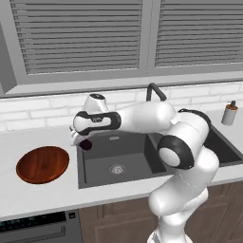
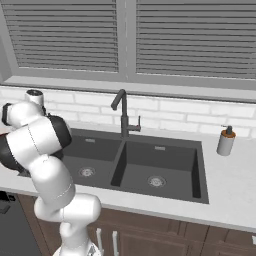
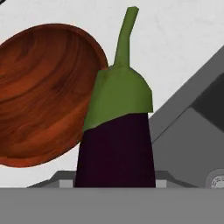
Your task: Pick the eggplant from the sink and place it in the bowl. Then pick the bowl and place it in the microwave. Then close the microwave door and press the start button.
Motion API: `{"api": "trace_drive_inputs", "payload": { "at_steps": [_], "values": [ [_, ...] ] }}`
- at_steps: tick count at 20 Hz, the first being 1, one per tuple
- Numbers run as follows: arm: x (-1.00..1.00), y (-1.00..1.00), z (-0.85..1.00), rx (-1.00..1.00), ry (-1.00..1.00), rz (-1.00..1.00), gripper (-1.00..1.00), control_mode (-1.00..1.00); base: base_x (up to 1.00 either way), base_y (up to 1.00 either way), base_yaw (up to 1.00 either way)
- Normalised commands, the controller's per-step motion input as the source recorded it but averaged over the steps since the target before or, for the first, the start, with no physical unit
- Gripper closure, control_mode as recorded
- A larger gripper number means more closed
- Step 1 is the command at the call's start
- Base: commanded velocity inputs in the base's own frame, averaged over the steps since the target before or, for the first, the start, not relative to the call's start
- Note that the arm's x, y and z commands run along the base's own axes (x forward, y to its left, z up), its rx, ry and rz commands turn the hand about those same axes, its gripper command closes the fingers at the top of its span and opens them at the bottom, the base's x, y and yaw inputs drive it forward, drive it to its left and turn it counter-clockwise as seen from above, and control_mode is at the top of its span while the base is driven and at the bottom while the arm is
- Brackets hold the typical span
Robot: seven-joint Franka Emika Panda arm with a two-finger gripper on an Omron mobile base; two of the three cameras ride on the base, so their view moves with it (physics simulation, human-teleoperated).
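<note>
While I watch remotely, I list the scene from its biggest item down.

Counter (image 1: 42,199): pale, running under a shuttered window and a white brick backsplash.

Sink (image 1: 118,163): dark grey double basin set into that counter. I see a round drain (image 1: 117,168) in the left basin. From the right base view the faucet (image 2: 122,115) stands at 12 o'clock of the divider between the basins.

Arm: white, reaching from the lower right of the left base view toward 10 o'clock, its hand over the sink's left rim.

Bowl (image 1: 42,164): reddish-brown wood, wide and shallow, resting on the counter just beside the sink, at 9 o'clock of the left basin. I find nothing inside it. From the hand view the bowl (image 3: 43,94) sits at 10 o'clock of the eggplant.

Soap dispenser (image 1: 230,113): small grey bottle on the counter at 3 o'clock of the sink, well apart from the hand.

Gripper (image 1: 81,140): jaws partly spread and closed around the eggplant.

Eggplant (image 1: 86,144): small, dark purple, carried clear of the basin floor, above the sink's left edge between basin and bowl. In the hand view the eggplant (image 3: 116,148) shows its green cap and stem pointing to 12 o'clock.
</note>
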Motion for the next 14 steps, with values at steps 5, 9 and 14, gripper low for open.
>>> {"api": "trace_drive_inputs", "payload": {
  "at_steps": [5,9,14],
  "values": [
    [0.00,0.90,0.02,-0.10,0.02,0.00,1.00,-1.00,0.00,0.00,0.00],
    [0.00,0.67,0.00,-0.04,0.01,0.00,1.00,-1.00,0.00,0.00,0.00],
    [0.00,0.57,-0.11,-0.06,0.04,0.00,1.00,-1.00,0.00,0.00,0.00]
  ]
}}
